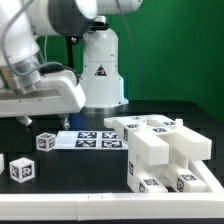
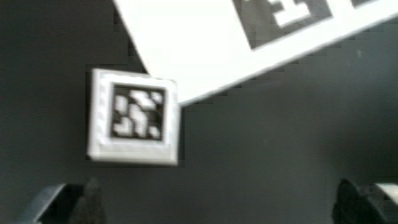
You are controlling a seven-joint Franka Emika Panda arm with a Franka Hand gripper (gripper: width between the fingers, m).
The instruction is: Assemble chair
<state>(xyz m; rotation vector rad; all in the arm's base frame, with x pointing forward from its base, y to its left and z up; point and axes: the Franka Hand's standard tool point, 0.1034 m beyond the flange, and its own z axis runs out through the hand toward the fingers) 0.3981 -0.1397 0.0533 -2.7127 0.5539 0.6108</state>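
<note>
The dark surface point(image 1: 90, 205) carries everything. Largest on it is the chair point(image 1: 165, 150), on the exterior view's right. It is one chunky, stepped white block of slabs and bars, with small black-and-white tags on its top and front faces. One marker board point(image 1: 95, 138) lies flat just beside it. Two small tagged white cubes sit on the exterior view's left: the far cube point(image 1: 47, 141) by the board's end and the near cube point(image 1: 22, 170) closer to the camera. An edge piece point(image 1: 2, 163) is cut off there. The end effector point(image 2: 214, 203) hangs above the far cube, spread wide, holding nothing.
</note>
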